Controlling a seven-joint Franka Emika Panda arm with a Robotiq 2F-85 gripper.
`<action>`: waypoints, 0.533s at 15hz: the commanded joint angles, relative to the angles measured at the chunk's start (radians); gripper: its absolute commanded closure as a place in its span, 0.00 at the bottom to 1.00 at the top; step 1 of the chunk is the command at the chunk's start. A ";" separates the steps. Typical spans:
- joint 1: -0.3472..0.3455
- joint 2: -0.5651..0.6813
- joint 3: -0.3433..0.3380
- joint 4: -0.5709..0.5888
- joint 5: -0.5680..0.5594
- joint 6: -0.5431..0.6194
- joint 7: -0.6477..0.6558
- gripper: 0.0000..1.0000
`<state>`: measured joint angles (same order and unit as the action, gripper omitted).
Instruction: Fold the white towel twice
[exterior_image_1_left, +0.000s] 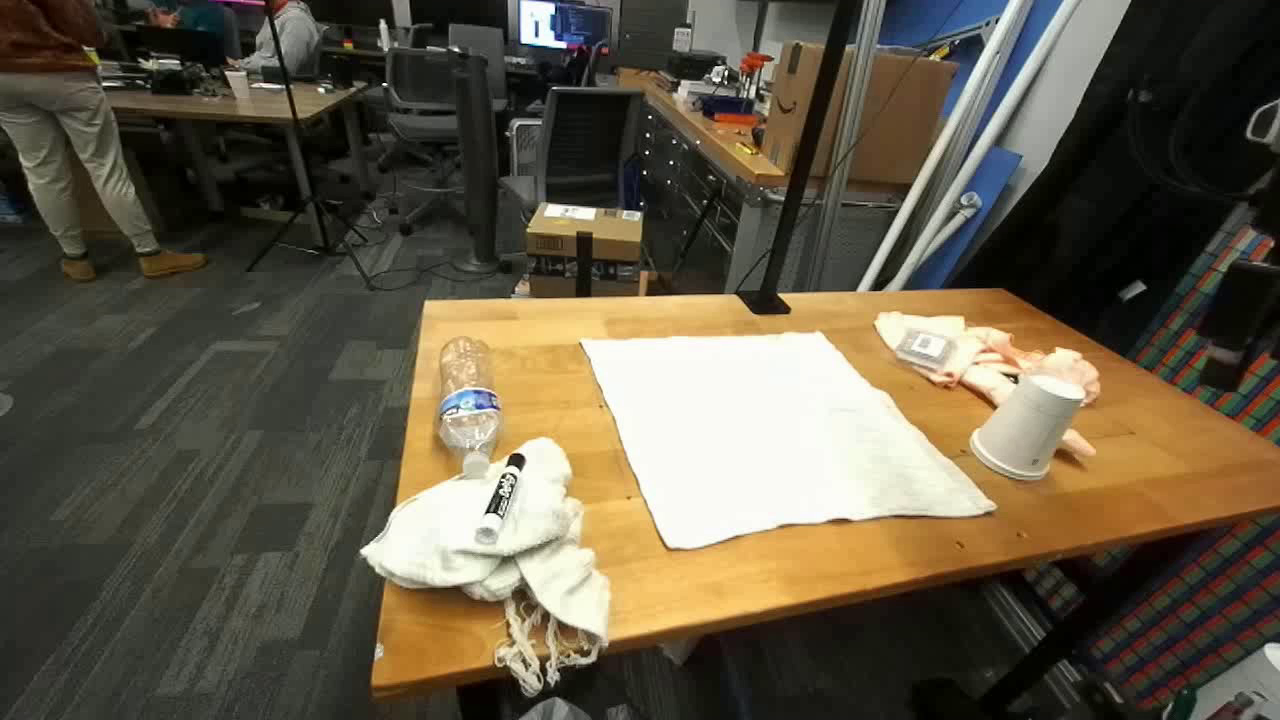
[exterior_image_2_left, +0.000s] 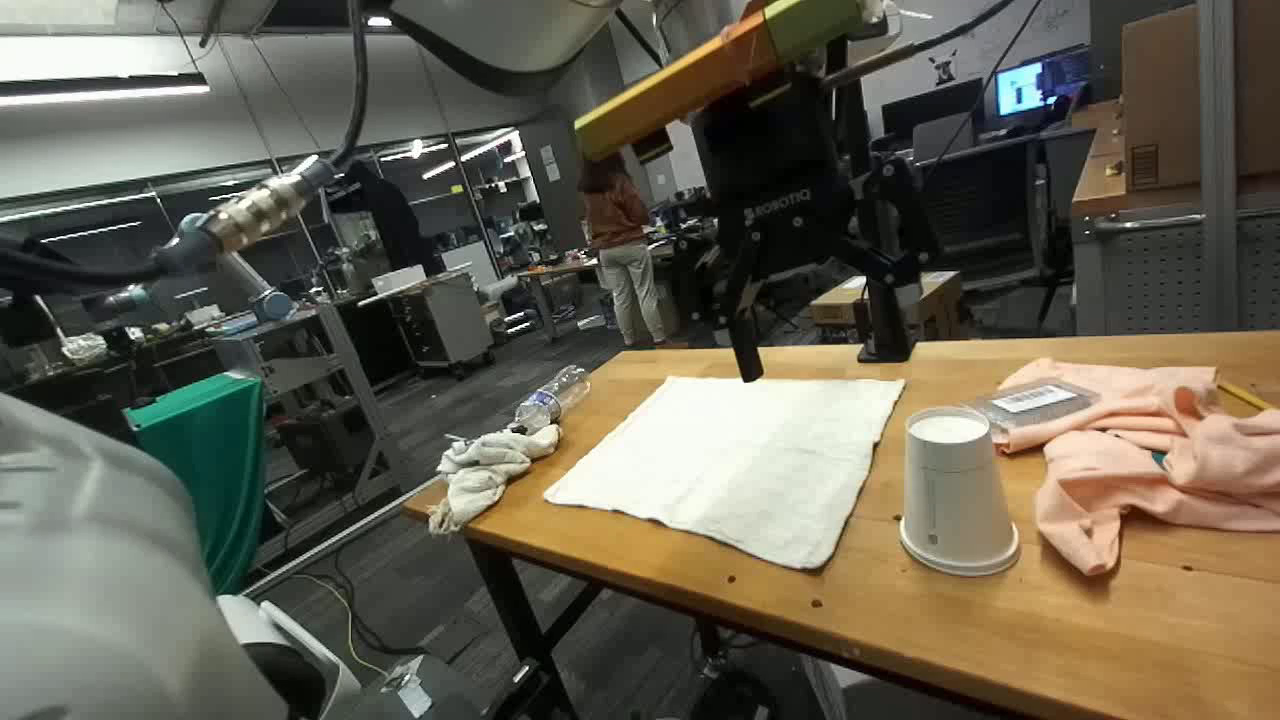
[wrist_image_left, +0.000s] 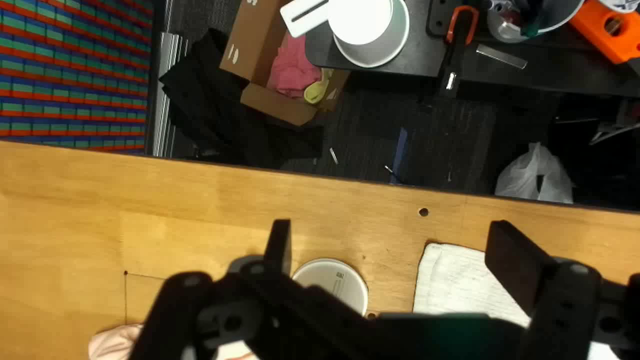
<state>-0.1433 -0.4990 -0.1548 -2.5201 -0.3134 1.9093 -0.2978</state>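
The white towel lies spread flat across the middle of the wooden tabletop, its four corners showing in both exterior views. It takes up most of the depth between the far edge and the near edge and stops short of both. A black post stands at the far edge behind it.

The claw hangs above the tabletop, its fingers pointing down and its jaws wide apart. Between them the wrist view shows one corner of the towel and part of an upturned white cup.

The cup stands on its rim to the right of the towel, just beside a crumpled peach cloth toward the right edge. A clear flat packet with a label lies on the cloth.

At the near left corner sits a bunched off-white rag, its fringe drooping over the near edge, a black-and-white marker on top. Along the left edge a clear bottle lies on its side, cap toward the rag; whether the two touch is hard to tell.
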 joint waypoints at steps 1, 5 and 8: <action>0.008 -0.001 -0.006 0.006 -0.003 -0.003 0.003 0.00; 0.008 -0.005 -0.006 0.014 -0.003 -0.003 0.003 0.00; 0.008 -0.005 -0.006 0.014 -0.003 -0.003 0.003 0.00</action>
<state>-0.1433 -0.5034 -0.1548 -2.5075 -0.3134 1.9094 -0.2978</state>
